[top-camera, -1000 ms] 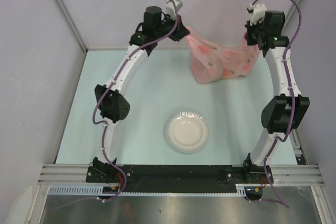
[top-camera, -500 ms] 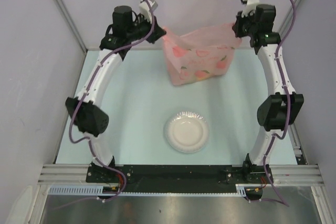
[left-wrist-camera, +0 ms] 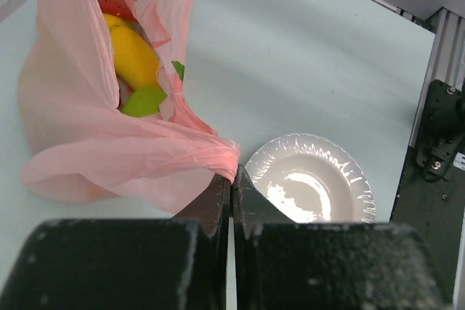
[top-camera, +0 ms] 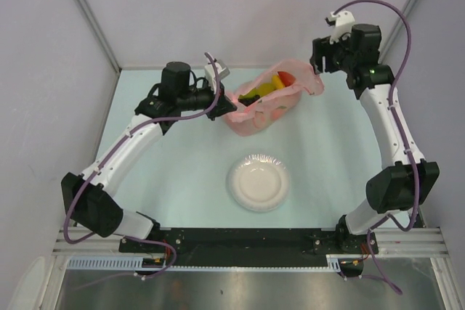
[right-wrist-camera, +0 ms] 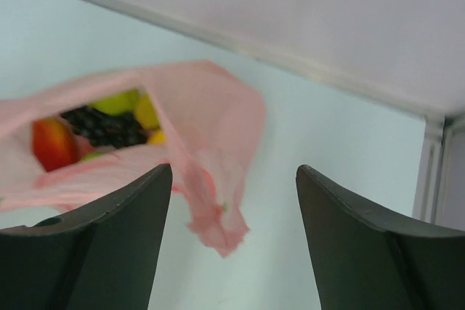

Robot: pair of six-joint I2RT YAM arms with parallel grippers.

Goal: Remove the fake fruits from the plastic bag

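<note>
The pink plastic bag point(top-camera: 263, 109) rests on the table with its mouth gaping. Fake fruits lie inside: a yellow one point(top-camera: 270, 85), a red one point(top-camera: 288, 78) and dark grapes point(top-camera: 251, 96). My left gripper point(top-camera: 227, 96) is shut on the bag's left handle point(left-wrist-camera: 218, 154). The left wrist view shows a yellow fruit point(left-wrist-camera: 134, 59) and a green piece point(left-wrist-camera: 143, 101) in the bag point(left-wrist-camera: 94, 150). My right gripper point(top-camera: 314, 64) is open above the right handle point(right-wrist-camera: 216, 215), which hangs loose between its fingers without touching them. Grapes point(right-wrist-camera: 105, 127) and a red fruit point(right-wrist-camera: 52, 143) show there.
A round white plate point(top-camera: 258, 181) sits on the pale table in front of the bag, seen as a plate point(left-wrist-camera: 312, 186) beside the left fingers too. Grey walls close the back and sides, and a metal rail runs along the near edge.
My left arm brought the bag down and forward from the back wall. The right gripper opened and let the right handle go. The bag's mouth now gapes, showing the fruits.
</note>
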